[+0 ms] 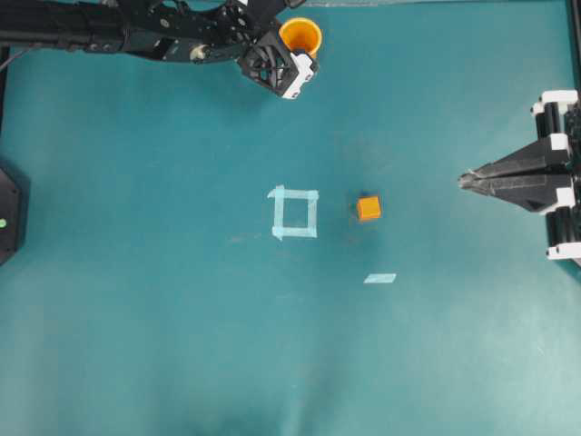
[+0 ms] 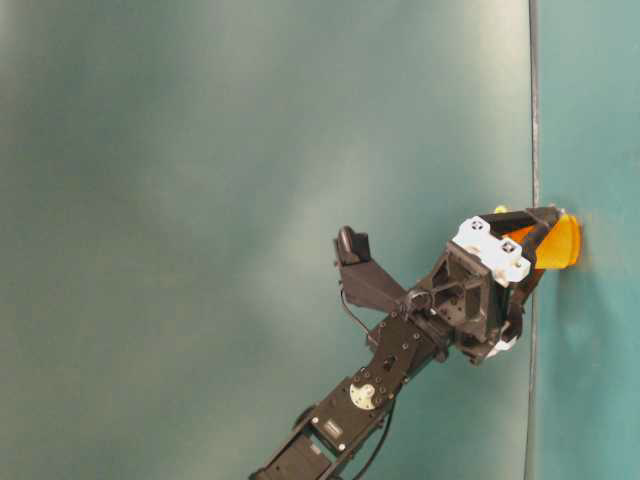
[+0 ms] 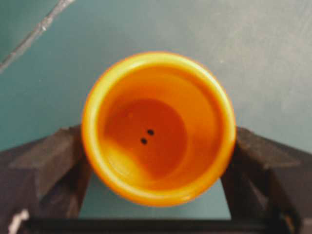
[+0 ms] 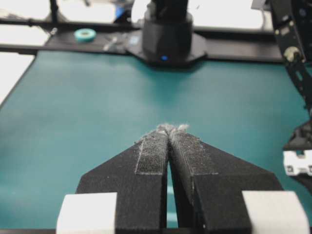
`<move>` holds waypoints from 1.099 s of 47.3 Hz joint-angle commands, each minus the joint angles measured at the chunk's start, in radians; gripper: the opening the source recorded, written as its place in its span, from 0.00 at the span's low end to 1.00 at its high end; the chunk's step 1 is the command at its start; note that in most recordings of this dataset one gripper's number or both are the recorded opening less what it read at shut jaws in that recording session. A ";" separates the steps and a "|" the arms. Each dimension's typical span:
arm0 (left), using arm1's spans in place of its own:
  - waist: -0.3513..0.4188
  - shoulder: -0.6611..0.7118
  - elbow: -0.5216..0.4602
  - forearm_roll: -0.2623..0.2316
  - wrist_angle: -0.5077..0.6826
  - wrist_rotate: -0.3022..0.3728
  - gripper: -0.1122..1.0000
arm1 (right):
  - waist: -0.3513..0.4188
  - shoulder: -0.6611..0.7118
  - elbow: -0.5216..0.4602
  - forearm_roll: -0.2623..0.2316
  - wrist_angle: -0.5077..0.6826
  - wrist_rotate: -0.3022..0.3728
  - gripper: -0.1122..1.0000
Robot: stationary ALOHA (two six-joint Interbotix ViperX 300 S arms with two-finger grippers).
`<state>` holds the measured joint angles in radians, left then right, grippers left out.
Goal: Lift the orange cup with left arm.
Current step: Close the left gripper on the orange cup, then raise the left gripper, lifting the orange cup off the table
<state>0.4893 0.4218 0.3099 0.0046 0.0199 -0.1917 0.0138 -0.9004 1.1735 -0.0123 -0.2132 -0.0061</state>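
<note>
Orange cup [image 3: 158, 127] sits pinched between my left gripper [image 3: 157, 168] jaws; smooth tapered plastic could slip free during lifting.

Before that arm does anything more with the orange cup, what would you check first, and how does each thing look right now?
1. Left hand around the orange cup: ok, a finger on each side in the wrist view.
2. Fingers pressing the cup: cannot tell.
3. Cup off the table: cannot tell.
4. Cup empty: ok.
5. Right hand out of the way: ok, shut, far right.
6. Orange cube clear of the cup: ok, mid-table.
</note>
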 commanded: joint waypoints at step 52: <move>-0.005 -0.140 -0.028 0.012 0.109 0.023 0.67 | 0.008 0.008 -0.029 -0.002 0.008 0.002 0.10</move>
<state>0.4878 0.3390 0.3099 0.0107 0.1181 -0.1703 0.0199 -0.8943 1.1735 -0.0123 -0.2025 -0.0061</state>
